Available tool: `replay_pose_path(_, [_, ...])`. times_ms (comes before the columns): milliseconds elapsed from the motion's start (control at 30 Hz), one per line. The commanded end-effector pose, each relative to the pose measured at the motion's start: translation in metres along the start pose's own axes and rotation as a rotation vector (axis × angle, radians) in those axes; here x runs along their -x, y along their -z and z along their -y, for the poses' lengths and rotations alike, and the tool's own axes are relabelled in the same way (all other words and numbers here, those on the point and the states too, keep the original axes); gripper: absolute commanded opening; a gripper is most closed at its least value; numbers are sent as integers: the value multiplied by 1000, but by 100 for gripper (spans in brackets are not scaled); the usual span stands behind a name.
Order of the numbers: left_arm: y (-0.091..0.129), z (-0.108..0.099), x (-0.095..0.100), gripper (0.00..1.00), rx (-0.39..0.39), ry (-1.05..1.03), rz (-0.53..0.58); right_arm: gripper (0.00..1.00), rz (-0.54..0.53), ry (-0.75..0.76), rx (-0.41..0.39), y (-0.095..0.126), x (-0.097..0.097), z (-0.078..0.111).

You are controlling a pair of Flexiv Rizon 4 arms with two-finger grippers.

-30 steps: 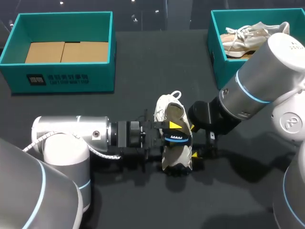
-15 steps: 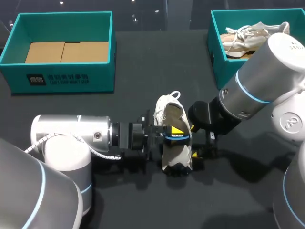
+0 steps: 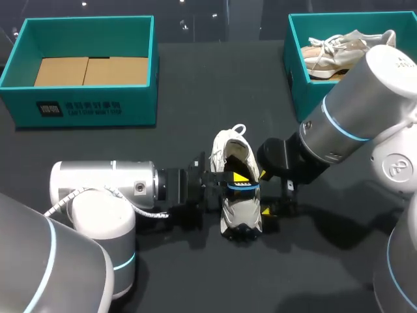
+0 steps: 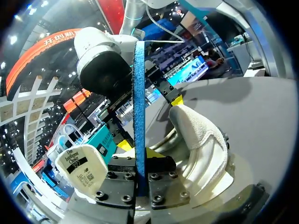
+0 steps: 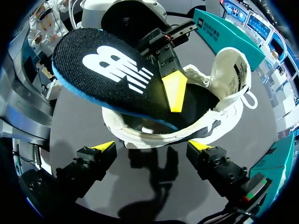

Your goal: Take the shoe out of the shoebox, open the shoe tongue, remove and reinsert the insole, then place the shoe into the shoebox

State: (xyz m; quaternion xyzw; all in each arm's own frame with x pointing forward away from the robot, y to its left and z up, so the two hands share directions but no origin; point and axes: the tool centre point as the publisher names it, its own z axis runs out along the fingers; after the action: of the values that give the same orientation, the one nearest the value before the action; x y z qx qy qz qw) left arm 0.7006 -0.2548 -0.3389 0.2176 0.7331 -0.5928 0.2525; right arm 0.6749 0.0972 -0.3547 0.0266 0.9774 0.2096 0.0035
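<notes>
Left arm shifted; insole covers shoe.

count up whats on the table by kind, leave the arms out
teal boxes: 2
shoes, one white, one beige: 2
insole: 1
total: 5

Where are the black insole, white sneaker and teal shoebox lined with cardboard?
Black insole [image 5: 107,79]: right wrist view, top face.
White sneaker [image 3: 240,210]: head view, its upper.
Teal cardboard-lined shoebox [image 3: 98,107]: head view, front wall.
</notes>
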Motion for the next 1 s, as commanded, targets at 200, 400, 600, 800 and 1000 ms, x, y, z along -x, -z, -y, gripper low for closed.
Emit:
replay_pose_path(200, [4,16,4,22,-6,11,6,100,2,0,1,-1,-1,0])
replay_pose_path(400, [12,38,3,23,6,10,3,100,2,0,1,-1,-1,0])
replay_pose_path(600, [13,53,1,16,23,25,-11,100,2,0,1,-1,-1,0])
replay_pose_path(800, [4,48,-4,0,15,15,-28,100,2,0,1,-1,-1,0])
replay_pose_path(1000, [-5,26,-10,0,71,-66,-22,100,2,0,1,-1,-1,0])
